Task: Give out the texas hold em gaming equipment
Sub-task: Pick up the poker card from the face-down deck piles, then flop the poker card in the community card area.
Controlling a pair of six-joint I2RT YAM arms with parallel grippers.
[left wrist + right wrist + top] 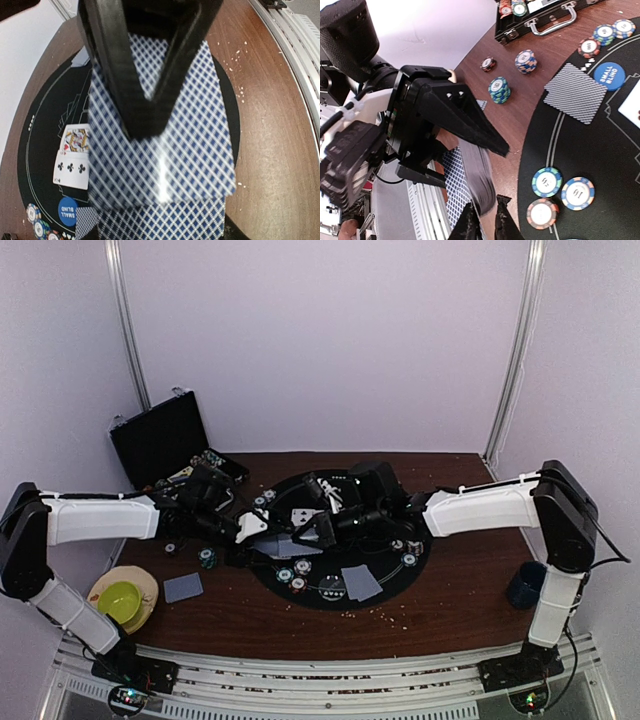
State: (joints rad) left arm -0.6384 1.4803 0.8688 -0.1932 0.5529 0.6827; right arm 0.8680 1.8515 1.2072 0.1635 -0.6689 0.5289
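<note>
The left arm (100, 517) reaches in from 9 o'clock. Its forearm lies level over the worktop (450, 605), and its wrist ends above the 9 o'clock side of the round black mat (385, 600). Its jaws are clenched on the deck of cards (190, 150), one finger at each side edge of the pack. The blue-diamond backs face up, and the pack sticks out past the fingers toward 3 o'clock. The deck hangs above the mat, between the two wrists.

The right arm (480, 508) comes in from 3 o'clock, with its elbow raised at the worktop's right edge and its forearm running toward the centre to meet the deck head on. Its jaws are drawn in to a slim gap, with the fingertips (502, 225) at the free end of the pack. That end is blurred, so whether they pinch a card cannot be told.

On the bare wood at 8 o'clock of the mat lie a single face-down card (183, 587) and a chip stack (207, 558). On the mat, two face-up cards (72, 160) lie toward the centre, with the blue Small Blind disc (67, 211) near them. Three loose chips (577, 192) sit at 7 o'clock, a face-down pair (360, 582) at 6 o'clock, and more chips (410, 558) at 3 o'clock.
</note>
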